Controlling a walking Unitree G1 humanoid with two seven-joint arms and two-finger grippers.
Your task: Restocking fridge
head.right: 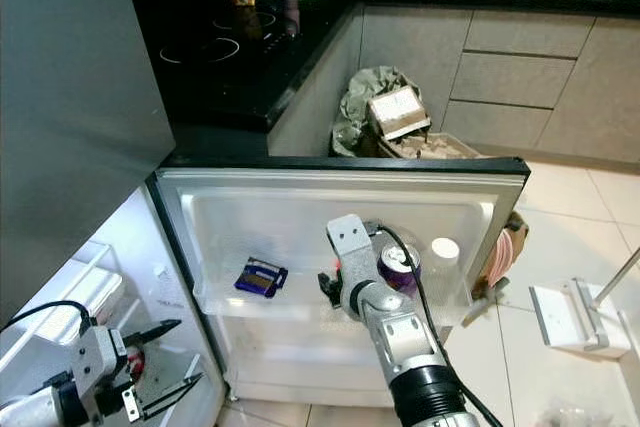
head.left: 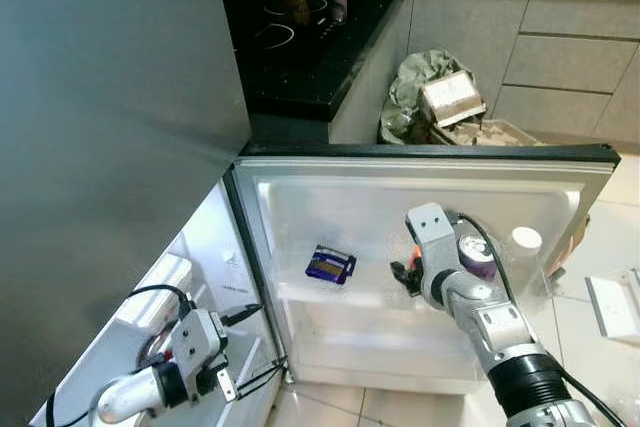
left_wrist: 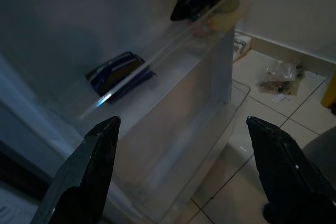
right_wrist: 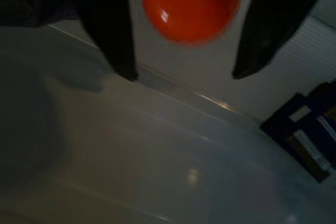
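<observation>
Fridge door (head.left: 300, 187), white with clear plastic shelves, stands swung wide open, and we take it as our landmark. On its upper door shelf (head.left: 330, 292) lies a small dark-blue foil packet (head.left: 330, 264), flat, toward the hinge side. Further along the same shelf, away from the hinge, we see a purple drink can (head.left: 478, 255) and, just beside it, a clear bottle with a white cap (head.left: 525, 242).

Our right gripper (right_wrist: 182, 51) reaches down into that shelf between the packet and the can. Its two black fingers (right_wrist: 113, 30) are spread apart, and a round orange-red object (right_wrist: 191, 3) sits between them; we cannot tell whether the fingers touch it. In the right wrist view the blue packet lies off to one side on the shelf floor.

Our left gripper (left_wrist: 184, 171) hangs low by the hinge side of the door, just in front of the open fridge body, its fingers wide apart and holding nothing.

Beyond the door's top edge we see a crumpled green-grey bag (head.left: 425, 92) with a cardboard box (head.left: 452, 97) on it, against grey kitchen cabinets (head.left: 560, 57), and a black counter (head.left: 300, 37).
</observation>
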